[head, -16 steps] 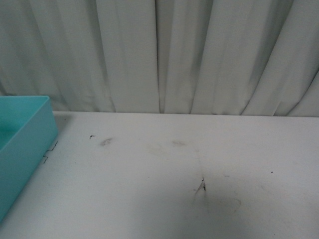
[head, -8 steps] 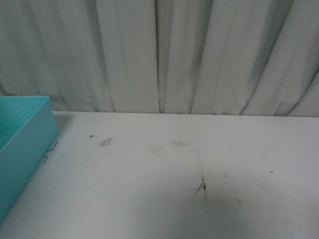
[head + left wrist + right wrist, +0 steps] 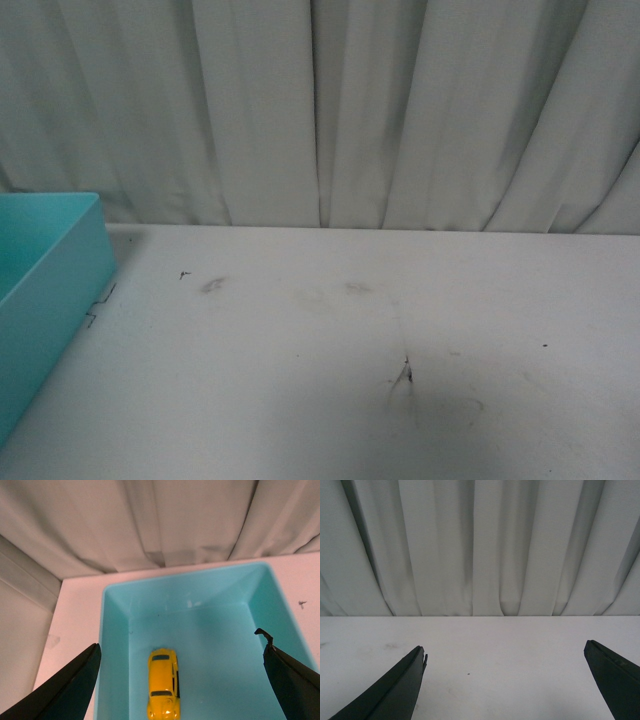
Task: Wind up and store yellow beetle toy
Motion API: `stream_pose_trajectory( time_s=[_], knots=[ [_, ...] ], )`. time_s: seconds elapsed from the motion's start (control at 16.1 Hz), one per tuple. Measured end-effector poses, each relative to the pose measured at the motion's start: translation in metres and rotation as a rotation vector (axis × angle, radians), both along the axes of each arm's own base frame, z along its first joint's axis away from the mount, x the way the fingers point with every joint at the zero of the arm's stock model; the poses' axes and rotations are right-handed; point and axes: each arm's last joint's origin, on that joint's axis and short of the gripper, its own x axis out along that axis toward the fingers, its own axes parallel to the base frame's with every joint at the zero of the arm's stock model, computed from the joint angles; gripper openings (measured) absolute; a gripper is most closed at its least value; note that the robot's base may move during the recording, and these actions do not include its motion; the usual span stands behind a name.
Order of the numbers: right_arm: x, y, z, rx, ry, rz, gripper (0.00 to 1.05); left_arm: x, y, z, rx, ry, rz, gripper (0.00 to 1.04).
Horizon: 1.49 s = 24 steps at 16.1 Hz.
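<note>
Yellow beetle toy [image 3: 163, 684] lies in the left teal bin [image 3: 114, 630] beneath the spread left gripper [image 3: 178, 640] (right gripper [image 3: 505, 649] spread too); if wound, it may roll into a wall.

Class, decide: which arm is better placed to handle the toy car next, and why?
Left. The left gripper, open, hangs over the bin holding the toy car. The right gripper, also open, faces only table and curtain.
</note>
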Motion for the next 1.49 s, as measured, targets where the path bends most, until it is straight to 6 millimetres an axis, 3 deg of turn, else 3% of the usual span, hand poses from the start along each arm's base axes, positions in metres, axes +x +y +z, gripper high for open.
stream_pose_trajectory(
  time_s=[0.06, 0.12, 0.25, 0.37, 0.56, 1.18, 1.49],
  knots=[
    [0.000, 0.000, 0.000, 0.000, 0.000, 0.000, 0.98, -0.013, -0.009, 0.012, 0.004, -0.048, -0.014, 0.98],
    [0.000, 0.000, 0.000, 0.000, 0.000, 0.000, 0.98, -0.022, -0.019, 0.018, 0.033, -0.249, -0.037, 0.90],
    [0.000, 0.000, 0.000, 0.000, 0.000, 0.001, 0.98, -0.057, -0.061, 0.008, -0.066, -0.478, -0.037, 0.67],
    [0.000, 0.000, 0.000, 0.000, 0.000, 0.000, 0.98, -0.080, -0.089, -0.009, -0.129, -0.526, -0.031, 0.41],
    [0.000, 0.000, 0.000, 0.000, 0.000, 0.000, 0.98, -0.102, -0.112, -0.030, -0.163, -0.507, -0.007, 0.05],
    [0.000, 0.000, 0.000, 0.000, 0.000, 0.000, 0.98, -0.149, -0.152, -0.057, -0.171, -0.508, -0.026, 0.02],
    [0.000, 0.000, 0.000, 0.000, 0.000, 0.000, 0.98, -0.162, -0.151, -0.063, -0.167, -0.531, -0.008, 0.02]
  ],
)
